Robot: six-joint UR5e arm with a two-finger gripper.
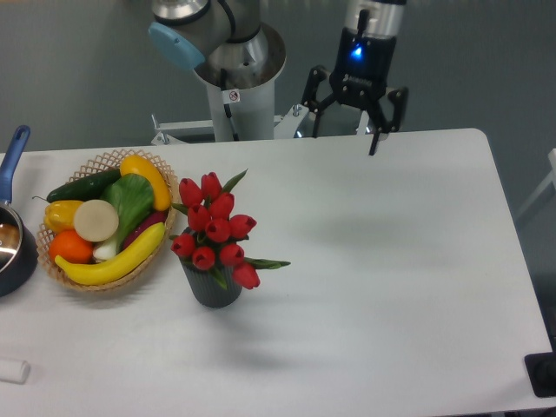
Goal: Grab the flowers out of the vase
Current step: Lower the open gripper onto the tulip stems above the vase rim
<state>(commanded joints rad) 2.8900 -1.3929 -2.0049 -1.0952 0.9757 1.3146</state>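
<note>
The flowers (215,228), a bunch of red tulips with green leaves, stand upright in the vase (211,287), a small dark grey ribbed cup left of the table's middle. My gripper (346,135) hangs open above the table's far edge, well to the upper right of the flowers, with nothing between its fingers. A blue light glows on its body.
A wicker basket (102,163) of fruit and vegetables sits just left of the vase, almost touching the tulips. A dark pot with a blue handle (12,154) is at the left edge. A small white object (12,371) lies front left. The arm's base (234,95) stands behind the table.
</note>
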